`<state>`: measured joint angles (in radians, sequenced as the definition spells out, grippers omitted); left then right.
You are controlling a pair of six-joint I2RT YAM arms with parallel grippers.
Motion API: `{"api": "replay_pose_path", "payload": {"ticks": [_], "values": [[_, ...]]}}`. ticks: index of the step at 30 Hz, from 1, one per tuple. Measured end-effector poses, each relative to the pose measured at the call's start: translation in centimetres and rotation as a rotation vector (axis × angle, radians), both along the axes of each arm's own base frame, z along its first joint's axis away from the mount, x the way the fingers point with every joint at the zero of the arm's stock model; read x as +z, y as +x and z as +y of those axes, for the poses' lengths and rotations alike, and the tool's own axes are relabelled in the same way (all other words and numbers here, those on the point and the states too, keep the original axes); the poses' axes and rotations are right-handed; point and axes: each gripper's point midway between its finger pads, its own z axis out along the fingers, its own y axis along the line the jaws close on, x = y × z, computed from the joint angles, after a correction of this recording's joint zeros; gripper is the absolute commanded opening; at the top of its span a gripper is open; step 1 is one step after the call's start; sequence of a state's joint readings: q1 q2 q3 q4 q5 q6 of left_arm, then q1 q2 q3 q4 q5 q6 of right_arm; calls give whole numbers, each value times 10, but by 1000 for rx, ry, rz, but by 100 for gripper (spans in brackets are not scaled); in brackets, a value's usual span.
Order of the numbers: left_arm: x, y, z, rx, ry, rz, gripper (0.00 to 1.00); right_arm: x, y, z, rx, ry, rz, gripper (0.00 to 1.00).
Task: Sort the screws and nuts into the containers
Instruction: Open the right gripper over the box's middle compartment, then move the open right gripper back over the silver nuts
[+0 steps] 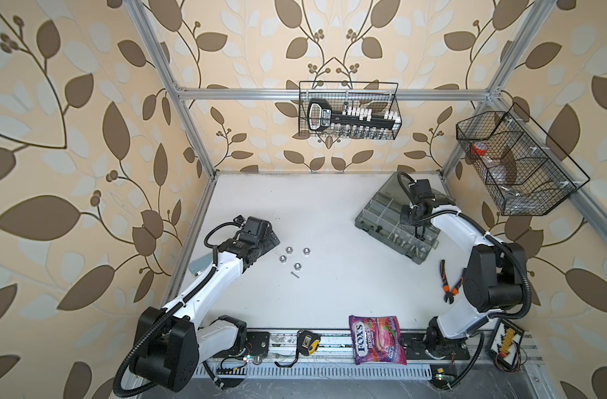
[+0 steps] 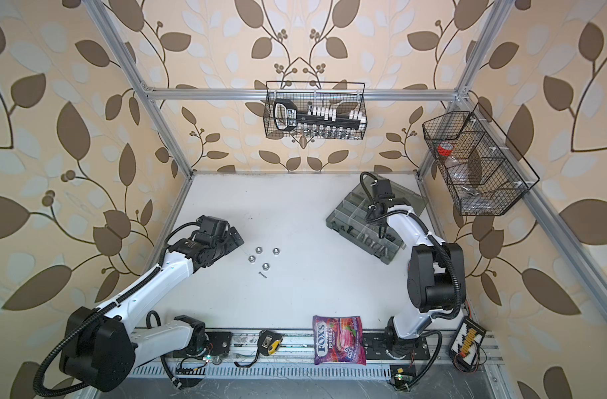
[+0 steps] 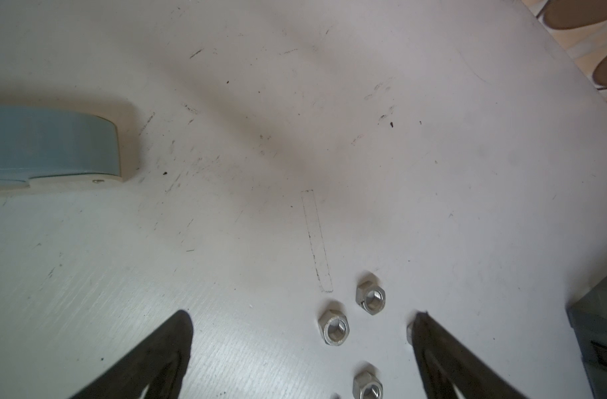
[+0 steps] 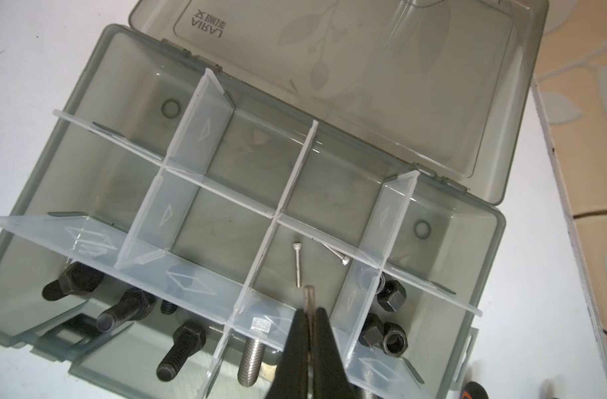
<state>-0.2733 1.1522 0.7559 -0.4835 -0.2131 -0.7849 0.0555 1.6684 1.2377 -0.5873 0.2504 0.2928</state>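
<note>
Several silver nuts lie loose on the white table with one thin screw beside them. My left gripper hovers just left of them, open. In the left wrist view, nuts sit between the spread fingers of that gripper, and one nut is half hidden behind a finger. My right gripper is shut on a thin silver screw above the grey organizer box. Its compartments hold black bolts, a silver bolt, black nuts and thin screws.
Orange-handled pliers lie right of the box. A candy bag and tape measure sit at the front edge. A grey-blue block rests under the left arm. Wire baskets hang on the walls.
</note>
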Motion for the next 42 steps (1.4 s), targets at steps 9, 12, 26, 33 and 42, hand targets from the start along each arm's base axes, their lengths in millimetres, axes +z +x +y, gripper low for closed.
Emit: {"api": "replay_pose_path", "payload": {"ticks": [9, 12, 26, 33, 42], "values": [[0, 0, 0, 0, 0, 0, 99, -22, -1, -3, -7, 11, 39, 0], [0, 0, 0, 0, 0, 0, 99, -25, 1, -5, -11, 15, 41, 0], [0, 0, 0, 0, 0, 0, 99, -33, 2, -10, -23, 18, 49, 19], [0, 0, 0, 0, 0, 0, 99, -32, 2, -10, -22, 18, 46, 21], [0, 0, 0, 0, 0, 1, 99, 6, -4, 26, 62, 57, -48, 22]]}}
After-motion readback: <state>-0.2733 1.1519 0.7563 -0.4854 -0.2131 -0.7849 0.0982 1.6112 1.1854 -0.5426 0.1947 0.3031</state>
